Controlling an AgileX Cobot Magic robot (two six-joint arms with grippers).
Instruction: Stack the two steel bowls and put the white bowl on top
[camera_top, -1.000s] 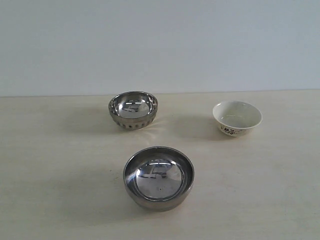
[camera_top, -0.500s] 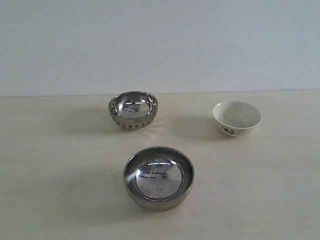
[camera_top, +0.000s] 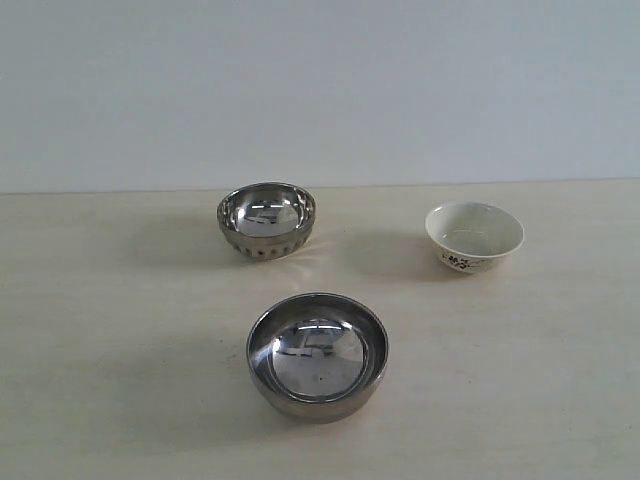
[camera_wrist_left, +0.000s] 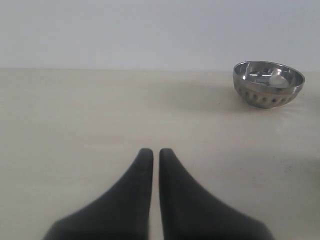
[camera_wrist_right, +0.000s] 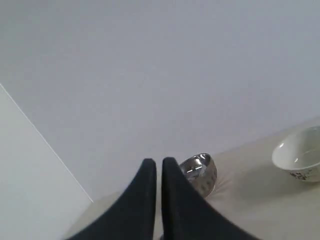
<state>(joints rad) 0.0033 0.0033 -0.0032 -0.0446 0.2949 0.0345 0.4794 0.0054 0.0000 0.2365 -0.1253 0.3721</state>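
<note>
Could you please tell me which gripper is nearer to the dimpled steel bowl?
Probably the left. From the left gripper, shut and low over the table, the dimpled steel bowl looks large ahead. From the right gripper, also shut, it looks smaller, so farther off.

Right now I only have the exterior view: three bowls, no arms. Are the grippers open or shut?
Observer: Left gripper is shut, holding nothing.
Operator: What does it face?
Observer: The dimpled bowl, well clear of its tips.
Operator: Right one?
Observer: Right gripper is shut too, empty, aimed mostly at the wall; white bowl shows in its view.
</note>
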